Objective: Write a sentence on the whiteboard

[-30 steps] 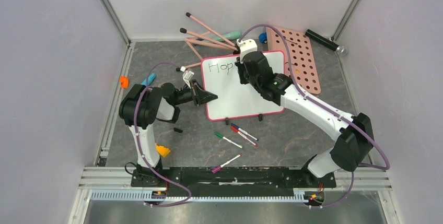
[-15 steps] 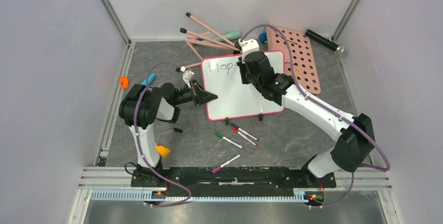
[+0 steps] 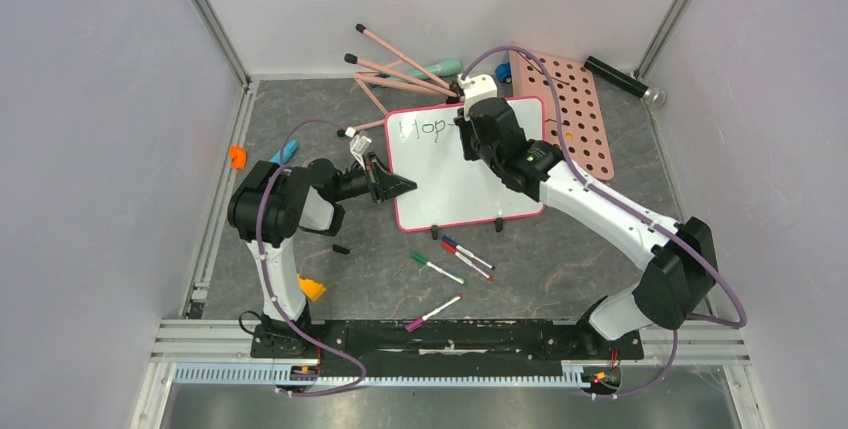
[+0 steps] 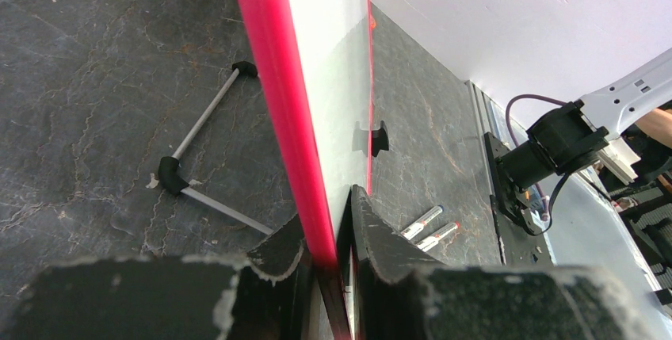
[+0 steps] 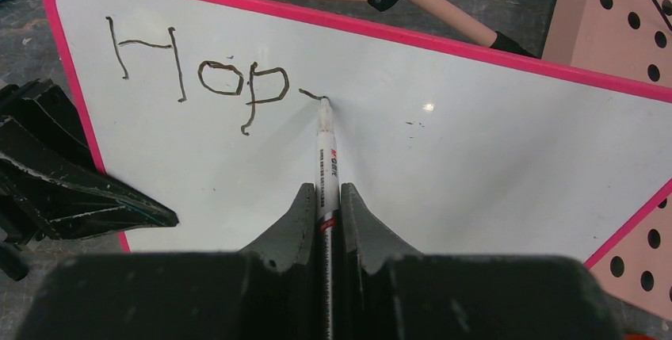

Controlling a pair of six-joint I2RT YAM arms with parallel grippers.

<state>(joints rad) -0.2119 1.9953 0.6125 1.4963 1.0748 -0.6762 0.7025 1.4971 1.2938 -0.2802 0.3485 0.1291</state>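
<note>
The large glossy white whiteboard with a pink-red rim [image 3: 450,189] stands propped up on the dark grey tabletop [image 3: 300,119], between the two arms. Near its far left corner the thin black handwritten sentence [image 5: 198,78] so far reads "Hop". A second ago it ended there. Now a short stroke trails to the right of the "p", and the right arm has edged slightly rightward over the board. This looks like the first mark of the "e", so the opening word is nearly done and most of the sentence is still to come.

The right gripper [image 5: 325,191] is closed tight on a slim white marker with a red band [image 5: 326,146], whose tip touches the board at the end of that new stroke. The left gripper [image 4: 329,213] has not moved. Its jaws stand only narrowly apart, pinching the board's left rim with one finger above and one below, which holds the board steady for writing.
</note>
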